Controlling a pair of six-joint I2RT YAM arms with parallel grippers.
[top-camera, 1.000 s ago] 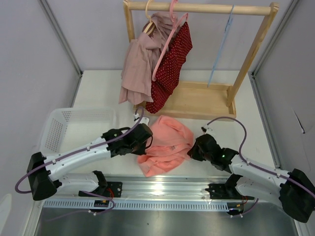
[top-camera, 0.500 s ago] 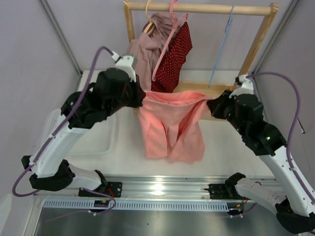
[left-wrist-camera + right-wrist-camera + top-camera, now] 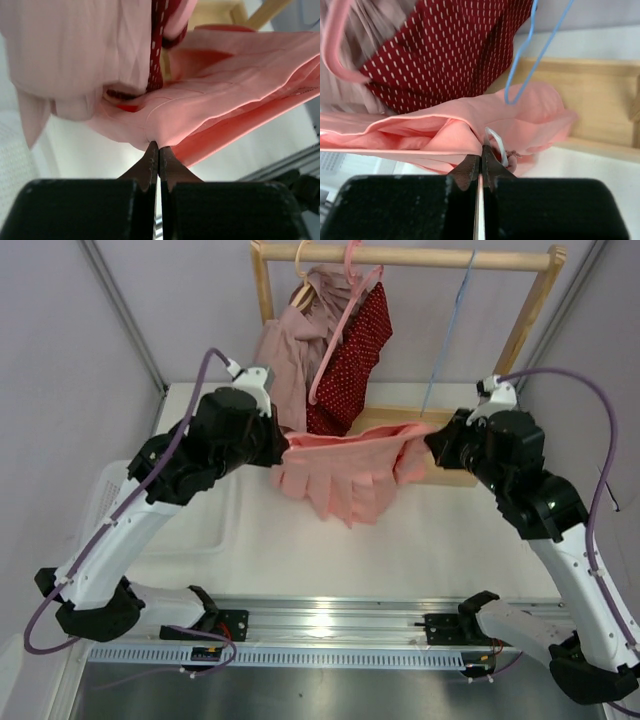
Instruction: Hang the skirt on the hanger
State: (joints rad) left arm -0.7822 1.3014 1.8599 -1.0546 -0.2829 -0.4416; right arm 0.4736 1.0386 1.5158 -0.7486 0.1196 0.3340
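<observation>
The salmon-pink skirt [image 3: 350,470] hangs stretched in the air between my two grippers, in front of the wooden rack. My left gripper [image 3: 283,452] is shut on its left end; the fabric [image 3: 215,95] bunches at the fingertips in the left wrist view. My right gripper [image 3: 432,440] is shut on the right end [image 3: 470,135], beside a white loop [image 3: 497,145]. The light-blue hanger [image 3: 448,335] hangs from the rail just above the skirt's right end; its lower tip [image 3: 520,70] shows right over the fabric.
The wooden rack [image 3: 510,350] stands at the back with a mauve-pink garment [image 3: 285,365], a dark red dotted garment [image 3: 350,355] and a pink hanger [image 3: 345,320] on its left. A white basket [image 3: 105,490] sits left, partly under my left arm.
Both arms lifted the skirt off the table and spread it wide. It has since moved up and back toward the rack, now nearly horizontal under the blue hanger.
</observation>
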